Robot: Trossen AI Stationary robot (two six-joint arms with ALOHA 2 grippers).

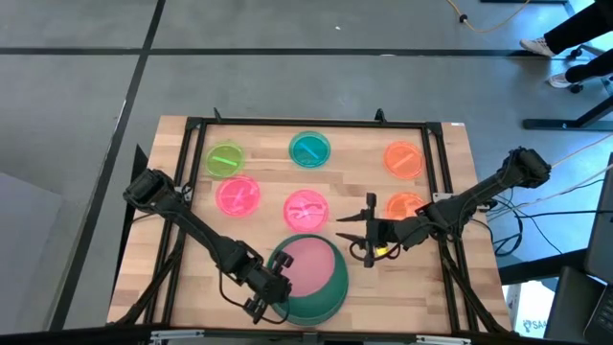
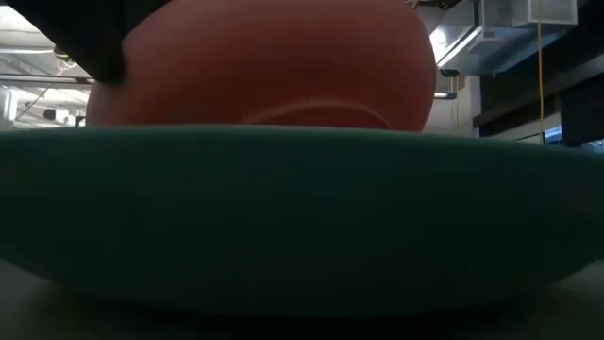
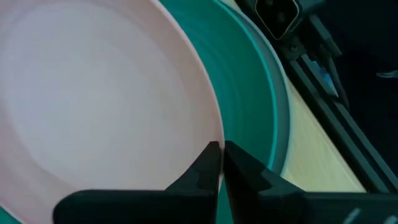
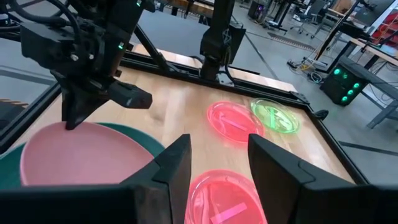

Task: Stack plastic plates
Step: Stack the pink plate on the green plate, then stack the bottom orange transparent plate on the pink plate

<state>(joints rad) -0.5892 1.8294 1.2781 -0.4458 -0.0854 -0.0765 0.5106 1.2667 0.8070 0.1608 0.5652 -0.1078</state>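
A pale pink plate (image 1: 308, 266) sits in a larger dark green plate (image 1: 326, 305) at the table's near edge. In the low view the pink plate's underside (image 2: 274, 57) rises above the green rim (image 2: 302, 217). My left gripper (image 1: 280, 286) is shut at the pink plate's near-left rim. My right gripper (image 1: 369, 233) is open and holds nothing, right of the two plates. Six small translucent plates lie flat farther back: lime green (image 1: 225, 158), teal (image 1: 309, 149), two orange (image 1: 403, 158), two hot pink (image 1: 238, 196). No grey plate shows. My left gripper (image 3: 222, 155) pinches the pale pink plate's rim (image 3: 214, 134) between its two fingers, one finger over the plate's inside and one outside over the green plate (image 3: 249, 93). It comes slanting down from the table's left side. The pink plate sits tilted inside the green one.
A black metal frame (image 1: 316, 123) rims the wooden table. The nearer hot pink plate (image 4: 227, 199) lies just below my right gripper (image 4: 219, 162), with the other hot pink (image 4: 233, 121) and lime green (image 4: 273, 115) beyond. A person's feet show on the floor beyond the far right (image 1: 560, 43).
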